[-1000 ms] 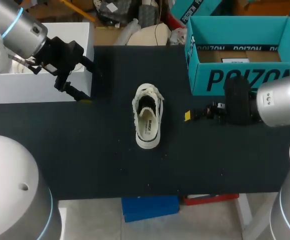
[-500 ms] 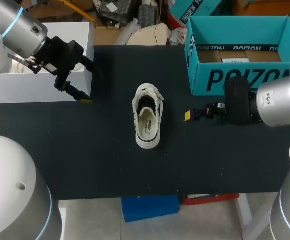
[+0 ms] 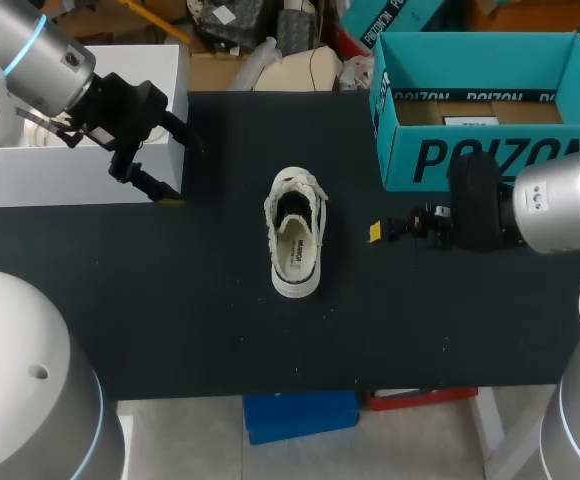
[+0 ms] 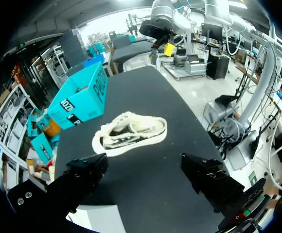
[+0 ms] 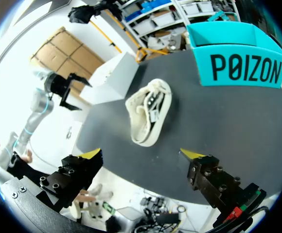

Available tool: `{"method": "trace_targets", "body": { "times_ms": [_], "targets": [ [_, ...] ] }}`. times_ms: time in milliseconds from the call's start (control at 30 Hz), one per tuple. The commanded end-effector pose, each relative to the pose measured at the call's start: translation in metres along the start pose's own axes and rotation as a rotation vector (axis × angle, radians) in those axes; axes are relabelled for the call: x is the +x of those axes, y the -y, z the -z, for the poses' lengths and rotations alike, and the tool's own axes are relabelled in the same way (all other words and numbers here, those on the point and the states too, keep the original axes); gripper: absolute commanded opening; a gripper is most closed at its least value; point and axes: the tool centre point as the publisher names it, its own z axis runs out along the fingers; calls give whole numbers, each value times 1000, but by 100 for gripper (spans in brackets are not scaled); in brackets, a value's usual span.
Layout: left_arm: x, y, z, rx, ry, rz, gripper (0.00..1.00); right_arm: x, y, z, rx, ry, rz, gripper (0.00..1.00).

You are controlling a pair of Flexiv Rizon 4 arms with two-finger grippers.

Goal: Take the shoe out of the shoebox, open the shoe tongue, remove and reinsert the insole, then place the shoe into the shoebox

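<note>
A cream low-top shoe (image 3: 296, 232) lies upright on the black table (image 3: 200, 320), toe towards the back edge, insole showing inside. The teal shoebox (image 3: 480, 100) stands open at the back right. My left gripper (image 3: 177, 170) hangs open at the left, well away from the shoe, next to a white box. My right gripper (image 3: 378, 231) is open just right of the shoe, in front of the shoebox. In the left wrist view the shoe (image 4: 131, 133) lies ahead of the open gripper (image 4: 146, 174), with the shoebox (image 4: 80, 99) beyond. In the right wrist view the shoe (image 5: 148, 111) sits ahead of the open gripper (image 5: 142, 154).
A white box (image 3: 80, 150) stands at the table's left back, right beside my left gripper. The shoebox (image 5: 238, 60) flanks my right arm. Bare black table surrounds the shoe in front and on both sides.
</note>
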Motion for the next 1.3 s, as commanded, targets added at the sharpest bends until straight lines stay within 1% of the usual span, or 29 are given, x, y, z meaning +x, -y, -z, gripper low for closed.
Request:
{"method": "trace_targets", "body": {
  "times_ms": [33, 233, 300, 400, 467, 567, 700, 767, 867, 933, 1067, 1300],
  "targets": [
    [0, 1, 0, -6, -1, 2, 100, 1, 0, -1, 0, 3, -1, 100],
    [0, 1, 0, -6, -1, 2, 100, 1, 0, -1, 0, 3, -1, 100],
    [0, 1, 0, -6, -1, 2, 100, -4, -9, -8, 44, 42, -2, 100],
    [0, 1, 0, -6, -1, 2, 100, -11, -23, -17, 69, 114, -17, 100],
    [0, 1, 0, -6, -1, 2, 100, -12, -32, -23, 67, 161, -43, 100],
    [0, 1, 0, -6, -1, 2, 100, -15, -43, -31, 43, 214, -97, 100],
    [0, 1, 0, -6, -1, 2, 100, -21, -49, -43, 53, 302, -129, 100],
    [0, 1, 0, -6, -1, 2, 100, -23, -50, -52, 86, 378, -124, 100],
    [0, 1, 0, -6, -1, 2, 100, -26, -53, -65, 91, 453, -137, 100],
    [0, 1, 0, -6, -1, 2, 100, -28, -56, -74, 115, 505, -126, 100],
    [0, 1, 0, -6, -1, 2, 100, -31, -63, -90, 118, 563, -122, 100],
    [0, 1, 0, -6, -1, 2, 100, -35, -71, -120, 141, 604, -97, 100]
  ]
}}
